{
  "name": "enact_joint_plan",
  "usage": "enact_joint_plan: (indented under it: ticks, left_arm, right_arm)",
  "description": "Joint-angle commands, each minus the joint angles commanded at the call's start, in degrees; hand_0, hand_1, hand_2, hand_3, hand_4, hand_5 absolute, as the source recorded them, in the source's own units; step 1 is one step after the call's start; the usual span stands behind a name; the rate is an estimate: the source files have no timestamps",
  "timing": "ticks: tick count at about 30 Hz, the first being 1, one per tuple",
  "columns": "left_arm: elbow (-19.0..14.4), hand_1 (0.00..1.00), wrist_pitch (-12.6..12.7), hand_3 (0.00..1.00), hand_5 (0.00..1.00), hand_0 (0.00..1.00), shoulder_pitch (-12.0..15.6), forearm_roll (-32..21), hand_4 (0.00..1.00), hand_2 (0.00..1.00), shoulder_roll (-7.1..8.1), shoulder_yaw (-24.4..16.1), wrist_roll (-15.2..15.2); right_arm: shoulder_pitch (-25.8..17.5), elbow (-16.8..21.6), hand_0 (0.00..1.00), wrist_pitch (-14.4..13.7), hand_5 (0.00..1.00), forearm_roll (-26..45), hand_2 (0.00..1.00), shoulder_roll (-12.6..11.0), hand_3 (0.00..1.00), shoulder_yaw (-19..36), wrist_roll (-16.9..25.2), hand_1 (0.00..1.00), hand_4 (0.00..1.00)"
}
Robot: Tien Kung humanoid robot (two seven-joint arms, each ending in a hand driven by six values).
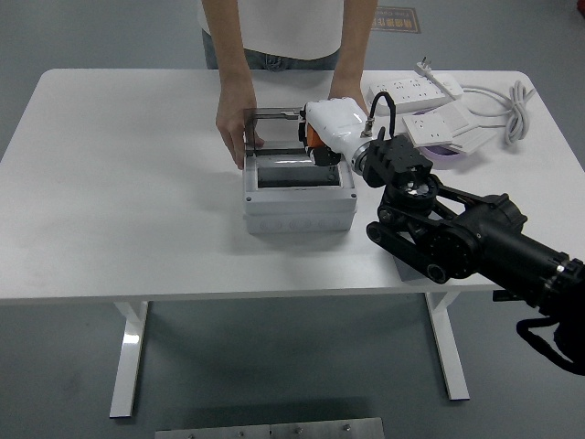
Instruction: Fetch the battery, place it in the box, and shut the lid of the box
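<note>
A grey box (299, 203) stands mid-table, its smoky clear lid (274, 128) raised at the back. A person's hands (235, 123) hold the lid's sides from the far side. My right hand (322, 146), white-shelled on a black arm, hangs over the box's open right half, shut on an orange and black battery (313, 140). The battery is just above the opening, partly hidden by the hand. My left arm is out of view.
White power strips (413, 90) and a coiled cable (512, 110) lie at the back right. A grey block (402, 265) sits near the front edge, mostly hidden behind my right arm. The person stands at the far edge.
</note>
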Motion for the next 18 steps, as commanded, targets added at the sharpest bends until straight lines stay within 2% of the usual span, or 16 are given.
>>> enact_joint_plan:
  ticks: [7,18]
  left_arm:
    - [-0.1,0.647,0.1,0.652,0.91,0.424,0.0,0.2,0.815,0.655,0.15,-0.1,0.1]
    - [-0.2,0.647,0.0,0.652,0.909,0.424,-0.1,0.5,0.816,0.655,0.29,-0.2,0.2]
  right_arm:
    - [0.1,-1.7,0.078,-1.4,0.002,0.6,0.274,1.5,0.299,0.1,-2.2,0.236,0.002]
    - [0.0,-1.4,0.077,-2.5,0.002,1.9,0.276,3.7,0.301,-2.0,-2.5,0.235,0.002]
